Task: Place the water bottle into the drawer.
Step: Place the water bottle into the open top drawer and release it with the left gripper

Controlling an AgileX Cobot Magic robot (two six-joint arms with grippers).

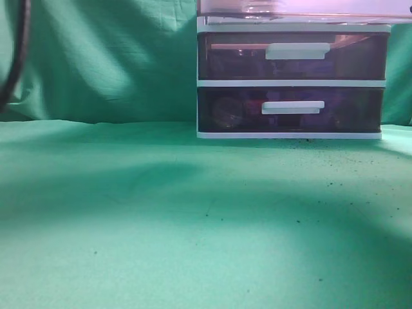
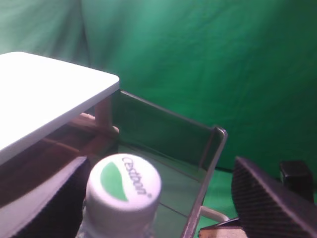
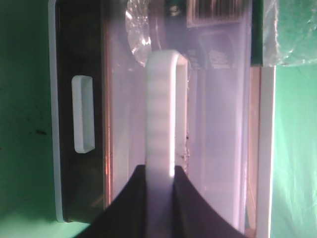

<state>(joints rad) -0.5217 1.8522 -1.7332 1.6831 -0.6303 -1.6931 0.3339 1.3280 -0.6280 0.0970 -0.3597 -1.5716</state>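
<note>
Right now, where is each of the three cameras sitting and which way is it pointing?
Exterior view: low at table height, looking along the green cloth at the drawer unit; no arm shows.
Left wrist view: above the open drawer, looking past the water bottle between the left hand fingers.
Right wrist view: facing the unit's front, turned sideways; the right hand grips the white handle.
Shared: both wrist views show the same pulled-out drawer.

I see a green cloth [image 1: 129, 212] over my desk, flecked with dark specks. The two lower drawers [image 1: 293, 61] are dark purple with white handles in a white frame [image 1: 290, 83]. The bottle's cap [image 2: 124, 191] is white with a green leaf mark and grey lettering. My left claw's pads [image 2: 265, 203] are black and ribbed.
</note>
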